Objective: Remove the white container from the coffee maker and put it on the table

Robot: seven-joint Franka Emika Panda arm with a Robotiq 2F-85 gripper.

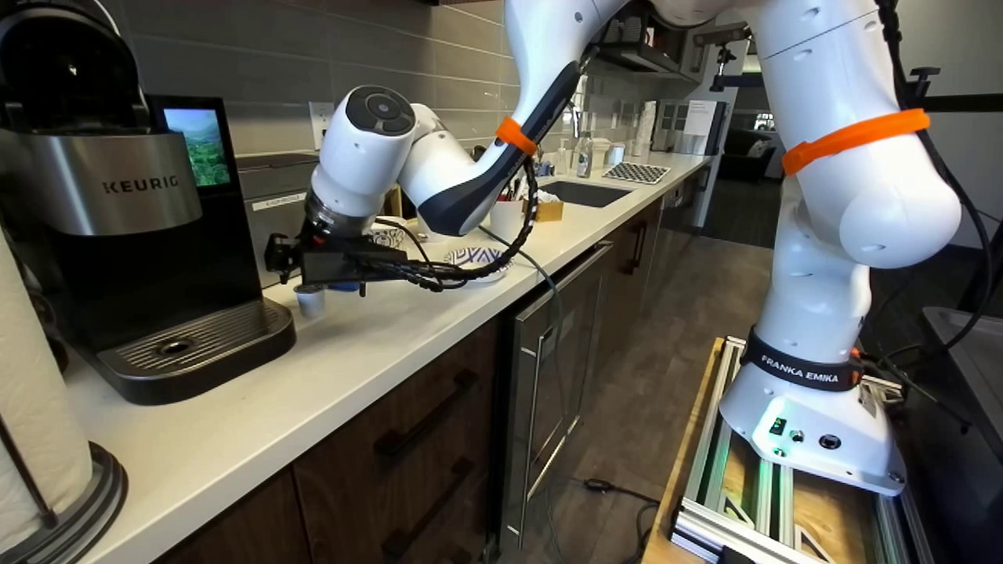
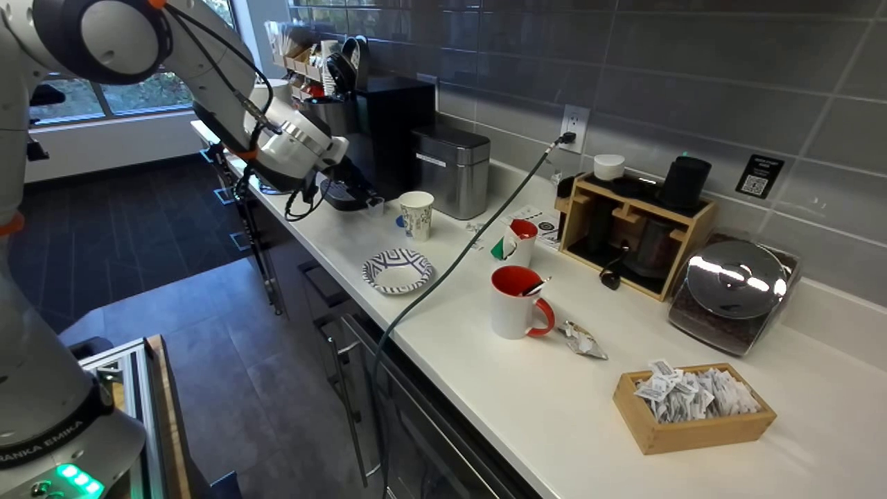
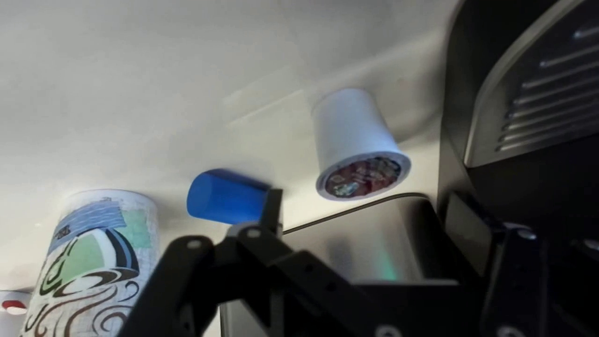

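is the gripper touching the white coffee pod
Apart: in the wrist view, the open gripper shows a gap between each fingertip and the white coffee pod.

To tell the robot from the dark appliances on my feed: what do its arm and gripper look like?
The arm is smooth white and rounded, with dark panels and orange bands. Black braided cabling runs along it. The black base collar reads FRANKA EMIKA in white, with green lights below. The gripper is black and angular, with two linked fingers and grey screw heads.

A white tapered container (image 3: pixel 351 126) stands upright on the off-white counter (image 1: pixel 345 352). Beside it, the black-and-silver coffee maker (image 1: pixel 117 196) gapes open.
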